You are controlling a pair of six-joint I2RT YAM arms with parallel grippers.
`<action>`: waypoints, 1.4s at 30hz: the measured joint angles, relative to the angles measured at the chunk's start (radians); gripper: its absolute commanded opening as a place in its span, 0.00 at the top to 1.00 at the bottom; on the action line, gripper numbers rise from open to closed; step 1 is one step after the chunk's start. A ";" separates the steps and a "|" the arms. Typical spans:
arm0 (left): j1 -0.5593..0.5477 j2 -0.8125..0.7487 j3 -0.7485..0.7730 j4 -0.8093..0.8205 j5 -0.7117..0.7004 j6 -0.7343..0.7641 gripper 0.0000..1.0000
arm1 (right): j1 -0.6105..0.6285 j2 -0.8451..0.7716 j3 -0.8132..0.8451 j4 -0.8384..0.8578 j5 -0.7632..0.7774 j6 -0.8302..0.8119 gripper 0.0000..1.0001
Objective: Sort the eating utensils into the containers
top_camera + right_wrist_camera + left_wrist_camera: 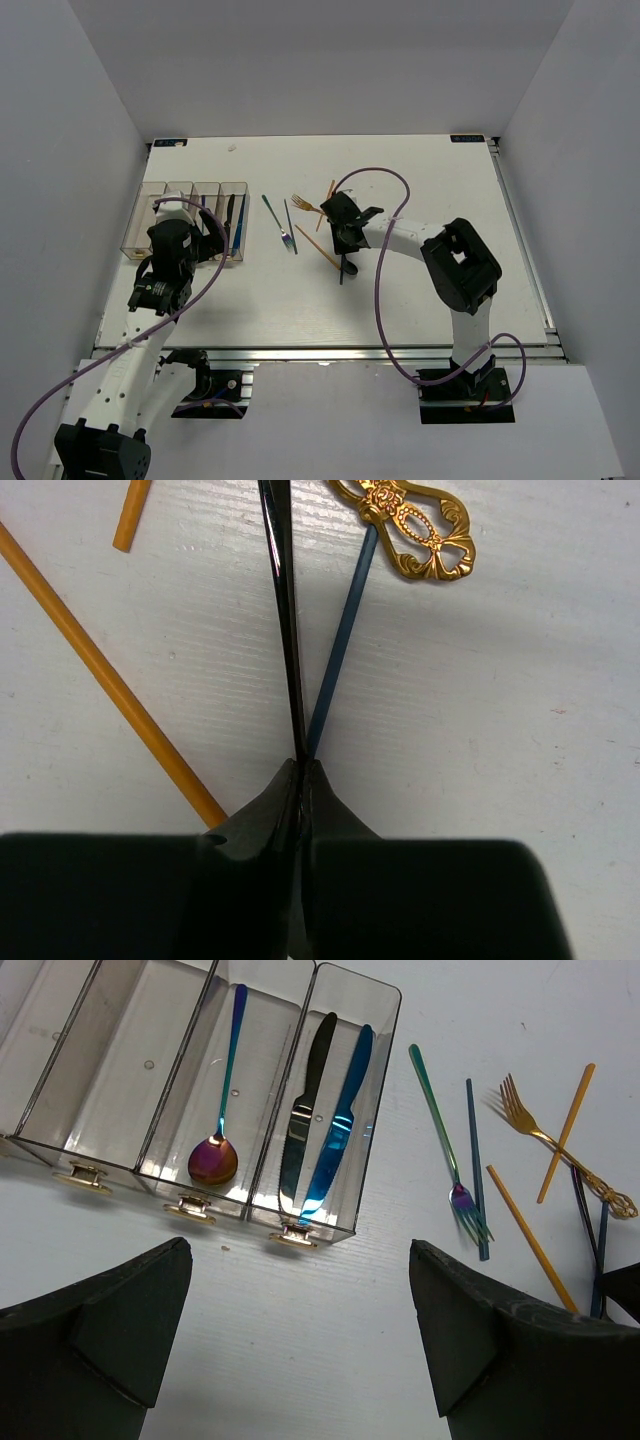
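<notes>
The containers (pixel 120 1060) are a row of clear bins at the far left. One bin holds a purple-bowled spoon (pixel 213 1160); the rightmost holds a black knife (pixel 305 1110) and a blue knife (pixel 340 1130). My left gripper (pixel 300 1260) hovers open and empty over the table just in front of them. A teal fork (pixel 445 1140), a blue stick (pixel 475 1160), a gold fork (pixel 545 1135) and two orange sticks (pixel 565 1130) lie loose mid-table. My right gripper (pixel 303 765) is shut on a black spoon where it crosses a blue stick (pixel 345 630).
In the top view the bins (pixel 135 250) sit by the table's left edge, and the right arm (pixel 455 265) reaches in from the right. An orange stick (pixel 110 680) lies just left of the right fingers. The gold fork's ornate handle (pixel 410 530) lies beyond the held spoon.
</notes>
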 measured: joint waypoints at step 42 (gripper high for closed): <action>-0.005 0.014 0.000 0.000 0.016 0.000 0.02 | -0.006 -0.093 -0.113 -0.003 -0.019 -0.076 1.00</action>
